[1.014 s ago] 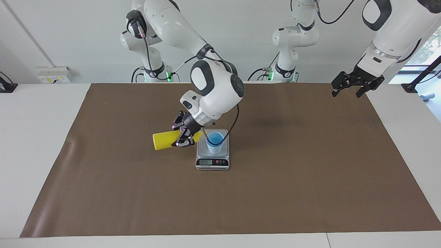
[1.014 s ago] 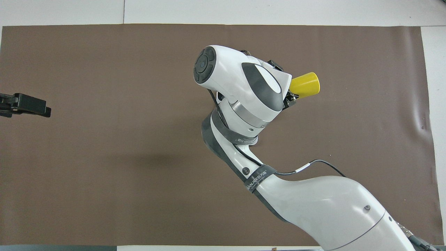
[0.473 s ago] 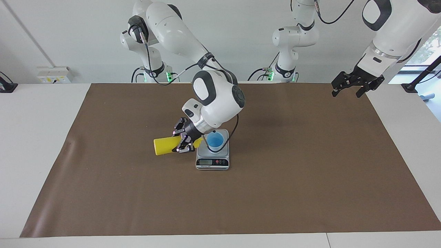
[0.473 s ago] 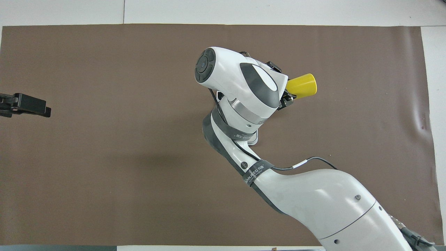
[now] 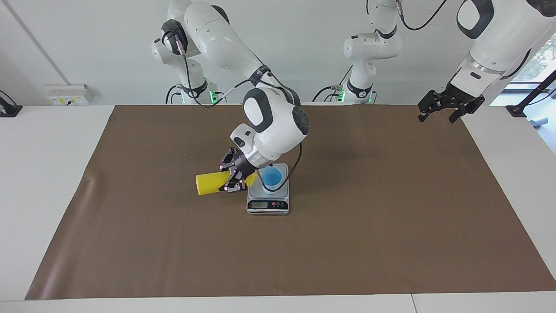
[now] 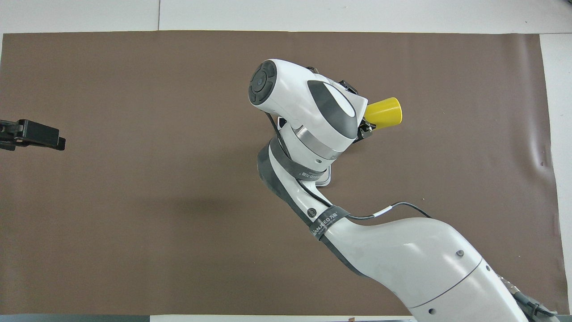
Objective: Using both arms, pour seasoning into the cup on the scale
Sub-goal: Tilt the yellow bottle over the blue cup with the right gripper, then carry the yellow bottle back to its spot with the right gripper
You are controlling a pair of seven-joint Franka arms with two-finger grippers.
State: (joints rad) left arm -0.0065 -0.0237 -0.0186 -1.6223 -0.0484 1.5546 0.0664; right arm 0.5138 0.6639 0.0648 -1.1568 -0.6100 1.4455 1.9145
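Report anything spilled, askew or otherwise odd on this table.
Nothing stands out. The yellow plastic squeeze bottle lies tipped in the right gripper toward the light blue cup, which stands upright on the steel scale. No spill shows.

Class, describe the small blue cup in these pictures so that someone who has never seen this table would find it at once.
Start at the brown mat that covers the table and find the small flat silver-grey kitchen scale near its middle. The small light blue tapered cup stands on that scale's platform. It is the only blue thing there, upright, beside the tilted yellow plastic squeeze bottle.
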